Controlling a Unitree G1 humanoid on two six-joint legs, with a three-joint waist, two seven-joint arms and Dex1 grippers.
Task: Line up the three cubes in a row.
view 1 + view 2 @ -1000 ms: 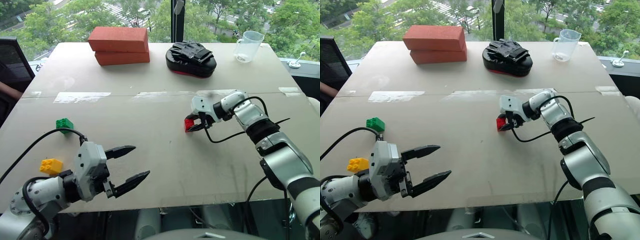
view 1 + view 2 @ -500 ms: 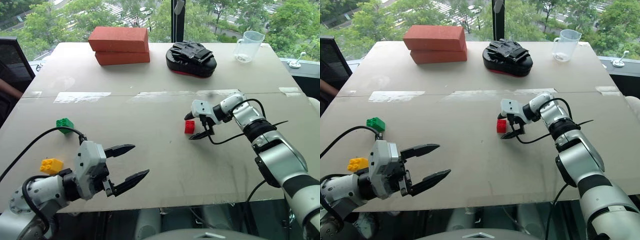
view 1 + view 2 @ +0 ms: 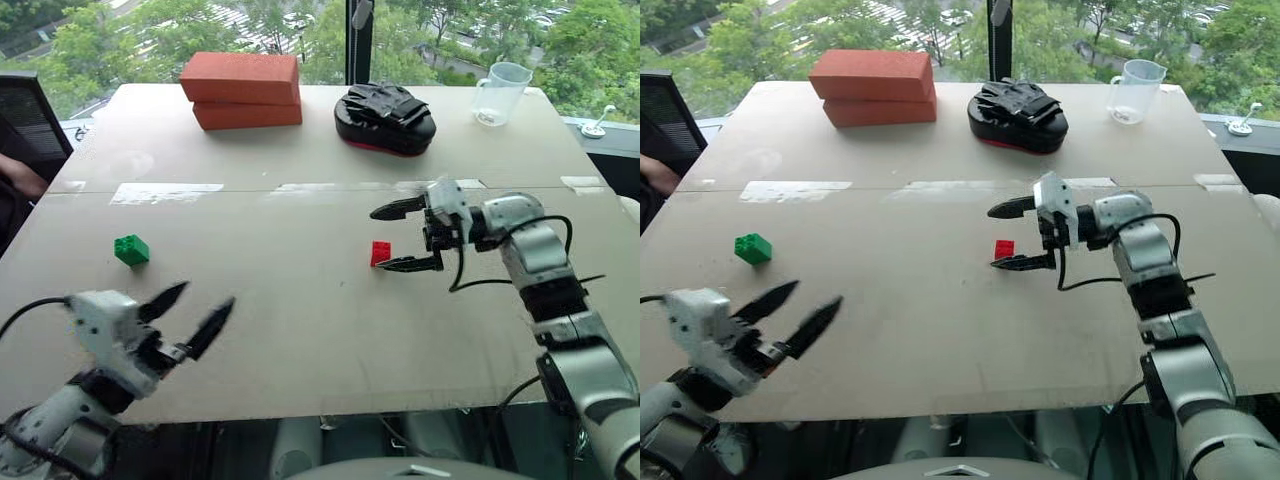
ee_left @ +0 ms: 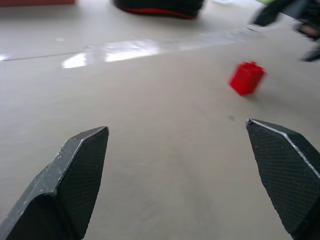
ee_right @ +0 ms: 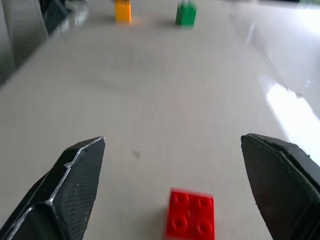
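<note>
Your right gripper (image 3: 402,238) stands wide open and holds nothing, its fingers raised well clear of the red cube (image 3: 380,253), which sits free on the table (image 3: 300,300) near the middle. Your left gripper (image 3: 190,313) is also spread wide and empty at the near left edge, with the green cube (image 3: 130,249) beyond it and the yellow cube (image 5: 122,11) beside the green one. Along the far edge sit two stacked orange bricks (image 3: 241,90), a black padded mitt (image 3: 385,118) and a clear measuring cup (image 3: 497,93), all well apart from the cubes.
</note>
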